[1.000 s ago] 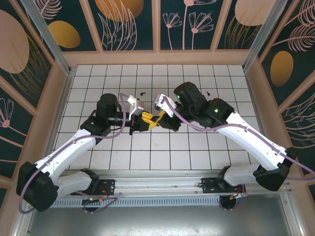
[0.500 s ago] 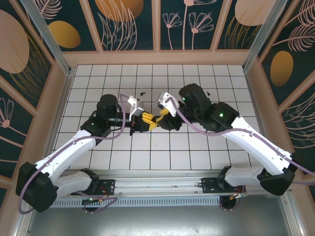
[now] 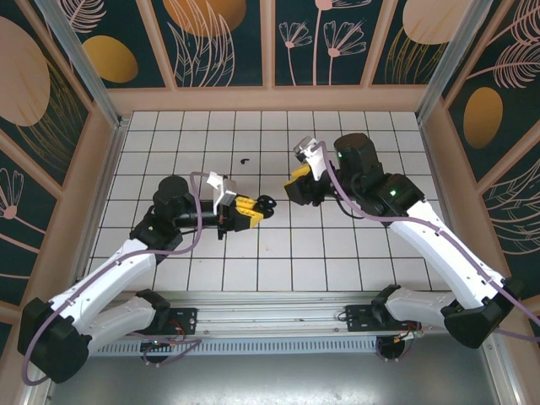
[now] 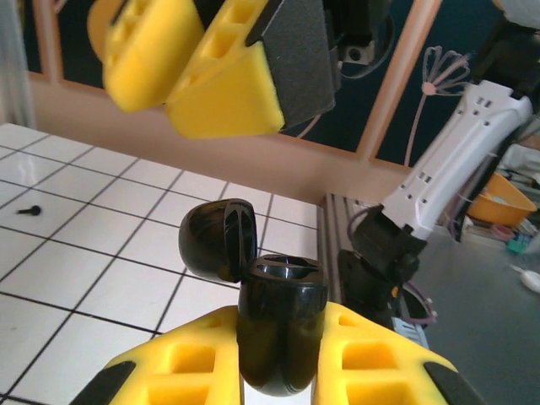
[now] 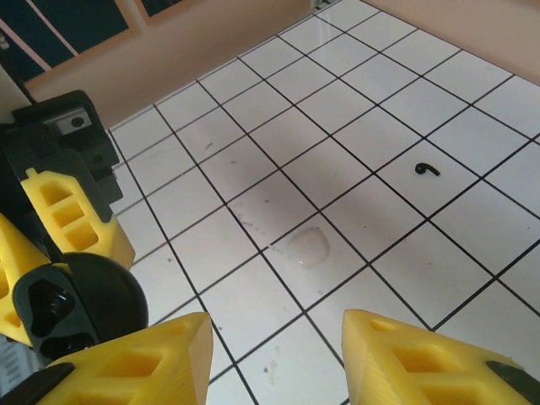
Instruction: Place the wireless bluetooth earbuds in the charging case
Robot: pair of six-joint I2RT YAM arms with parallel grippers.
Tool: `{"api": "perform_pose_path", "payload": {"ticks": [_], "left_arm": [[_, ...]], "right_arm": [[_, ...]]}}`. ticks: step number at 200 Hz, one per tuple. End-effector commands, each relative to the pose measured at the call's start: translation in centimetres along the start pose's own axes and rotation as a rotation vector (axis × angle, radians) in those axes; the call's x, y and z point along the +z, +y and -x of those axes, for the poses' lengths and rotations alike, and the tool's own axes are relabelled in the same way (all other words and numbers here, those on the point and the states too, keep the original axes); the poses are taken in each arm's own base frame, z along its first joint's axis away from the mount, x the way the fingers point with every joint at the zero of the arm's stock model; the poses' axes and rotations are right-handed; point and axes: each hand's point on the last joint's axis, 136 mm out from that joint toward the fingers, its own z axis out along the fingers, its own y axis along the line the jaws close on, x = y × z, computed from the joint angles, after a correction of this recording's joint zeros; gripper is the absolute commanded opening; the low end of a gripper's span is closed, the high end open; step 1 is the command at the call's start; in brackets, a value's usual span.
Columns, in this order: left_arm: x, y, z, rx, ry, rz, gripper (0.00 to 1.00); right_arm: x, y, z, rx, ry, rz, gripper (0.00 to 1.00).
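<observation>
The left pincer (image 3: 251, 208) pinches the open charging case (image 4: 278, 329). The right pincer (image 5: 278, 337) hangs spread and empty. One black earbud (image 5: 427, 169) lies on the bench (image 3: 337, 253), left of it and slightly farther, so the free right arm suits the pick.

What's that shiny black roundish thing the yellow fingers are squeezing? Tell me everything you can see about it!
That is the charging case, small, glossy black and rounded, like smooth plastic. Its lid is flipped open, hinged at one side and leaning back. The left gripper pinches its body between yellow fingers, holding it above the white tiled table. Whether anything sits inside cannot be told.
</observation>
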Motion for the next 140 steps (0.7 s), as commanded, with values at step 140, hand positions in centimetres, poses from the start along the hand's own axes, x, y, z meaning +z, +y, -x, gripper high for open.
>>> {"api": "perform_pose_path", "payload": {"ticks": [140], "left_arm": [[-8.4,4.1,-1.5,-0.078,-0.167,0.613,0.00]], "right_arm": [[19.6,-12.1,-3.1,0.489,0.245,-0.160,0.41]]}}
